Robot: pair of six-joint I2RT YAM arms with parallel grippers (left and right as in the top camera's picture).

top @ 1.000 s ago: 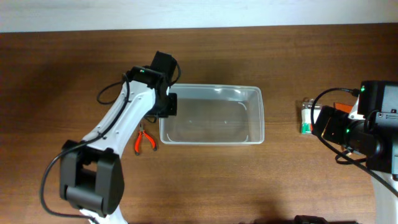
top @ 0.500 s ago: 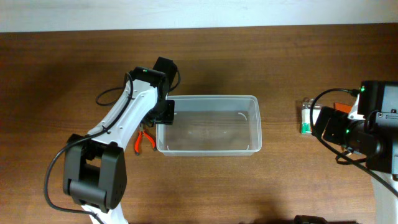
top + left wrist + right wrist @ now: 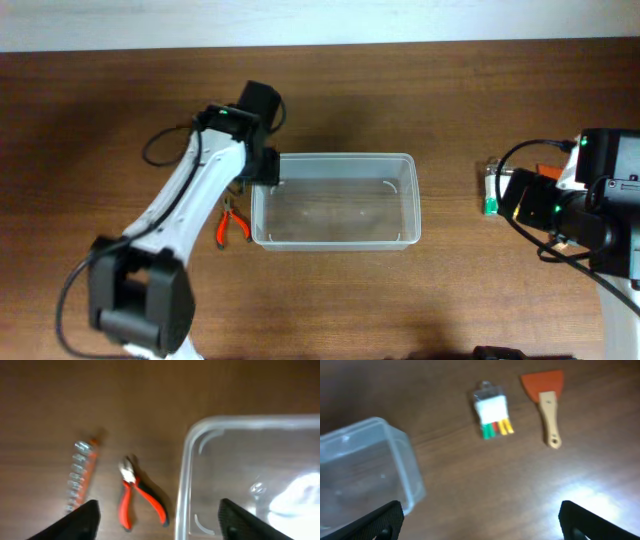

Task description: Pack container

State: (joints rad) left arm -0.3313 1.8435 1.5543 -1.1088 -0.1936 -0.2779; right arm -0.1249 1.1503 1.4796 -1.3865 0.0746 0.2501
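Note:
The container, a clear rectangular tub, sits empty in the middle of the table. My left gripper hovers at its far left corner. In the left wrist view, the left gripper is open above the container's left rim, gripping nothing. Red-handled pliers also lie below the gap. My right gripper is open at the table's right side. In the right wrist view, the right gripper is over bare wood, with the container's corner to its left.
Red pliers lie just left of the tub. A strip of metal bits lies left of the pliers. A small clear packet with coloured pieces and an orange scraper with a wooden handle lie ahead of the right gripper.
The left gripper has gone from shut on the container's left rim to open, letting it go. The container has shifted a little toward the table's front. The right arm has not moved.

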